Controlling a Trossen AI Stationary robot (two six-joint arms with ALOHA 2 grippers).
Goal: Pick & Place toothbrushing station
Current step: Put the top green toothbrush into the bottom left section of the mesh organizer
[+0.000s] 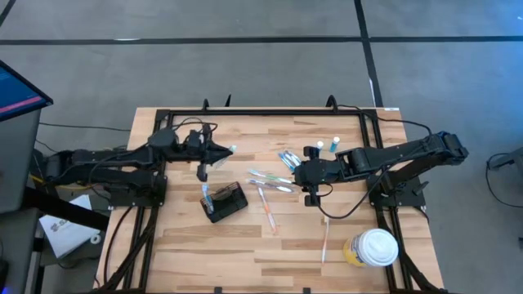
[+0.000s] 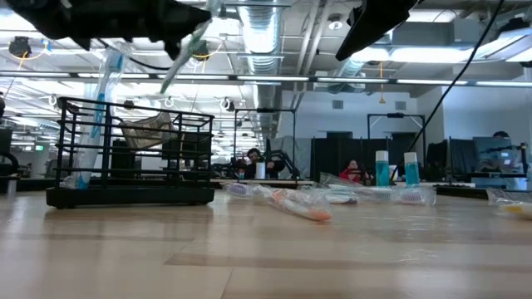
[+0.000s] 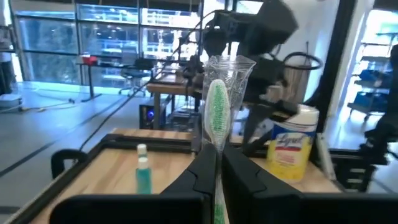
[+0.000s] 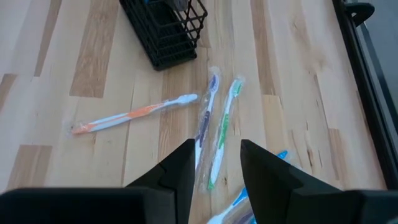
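Note:
The toothbrushing station (image 1: pixel 226 201), a small black wire holder, stands on the table left of centre with a blue toothbrush (image 1: pixel 206 196) upright in it; the low view shows the station (image 2: pixel 131 158) too. My left gripper (image 3: pixel 217 182) hovers above and behind the station (image 1: pixel 222 151), shut on a wrapped green toothbrush (image 3: pixel 217 112). My right gripper (image 4: pixel 216 167) hangs open over the loose toothbrushes at mid-table (image 1: pixel 301 175), touching nothing. Below it lie a green brush (image 4: pixel 225 127), a purple one (image 4: pixel 206 118) and an orange one (image 4: pixel 127 116). My left gripper pinches the wrapped green toothbrush by its handle (image 3: pixel 217 163) between the two fingers. The fingers are level and come from the table's left. The bristle head (image 3: pixel 217 102) sticks out ahead of the fingertips, and the brush is lifted clear of the table.
More wrapped toothbrushes (image 1: pixel 286 159) lie at mid-table, and another (image 1: pixel 325 238) lies toward the near right. Two small teal bottles (image 1: pixel 334 142) stand at the far side. A yellowish Lysol tub with a white lid (image 1: pixel 373 248) sits at the near right corner. A black frame rail (image 1: pixel 270 112) borders the table.

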